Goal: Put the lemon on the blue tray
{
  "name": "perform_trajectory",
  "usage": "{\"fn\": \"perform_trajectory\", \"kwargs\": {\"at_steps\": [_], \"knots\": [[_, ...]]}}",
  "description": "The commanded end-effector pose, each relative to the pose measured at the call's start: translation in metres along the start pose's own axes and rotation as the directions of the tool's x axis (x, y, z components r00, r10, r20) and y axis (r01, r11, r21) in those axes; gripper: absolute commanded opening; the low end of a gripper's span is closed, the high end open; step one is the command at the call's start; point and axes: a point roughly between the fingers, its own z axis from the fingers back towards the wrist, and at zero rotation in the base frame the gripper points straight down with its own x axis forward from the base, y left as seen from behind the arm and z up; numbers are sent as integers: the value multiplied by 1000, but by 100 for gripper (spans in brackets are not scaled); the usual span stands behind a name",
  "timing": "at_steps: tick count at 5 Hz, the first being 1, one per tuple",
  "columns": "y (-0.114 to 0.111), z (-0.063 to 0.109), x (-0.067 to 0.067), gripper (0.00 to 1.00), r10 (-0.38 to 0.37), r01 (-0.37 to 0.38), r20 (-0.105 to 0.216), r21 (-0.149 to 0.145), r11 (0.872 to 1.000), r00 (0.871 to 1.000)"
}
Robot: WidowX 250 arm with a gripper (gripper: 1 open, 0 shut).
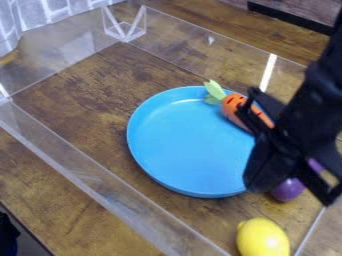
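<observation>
One small glossy yellow lemon (263,238) lies on the wooden table (94,90), off the large round blue plastic tray (181,140) near its front-right rim. Above it, the black gripper (287,178) hangs with jaws clenched and empty, beside a purple eggplant (289,188) and partly covering the orange carrot (230,100) on the tray.

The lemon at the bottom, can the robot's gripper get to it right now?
Probably yes. The lemon lies uncovered on the wooden table, with nothing on top. The gripper hangs just above and behind it, empty, beside the blue tray.
</observation>
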Motion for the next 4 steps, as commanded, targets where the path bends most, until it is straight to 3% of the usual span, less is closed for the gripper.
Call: {"fn": "perform_trajectory", "kwargs": {"at_steps": [1, 2, 4], "knots": [[-10, 13, 4, 100, 40, -39, 64, -18, 999, 997], [-19, 8, 3, 100, 52, -51, 50, -18, 999, 997], [-18, -53, 13, 100, 19, -19, 27, -26, 999, 999]]}}
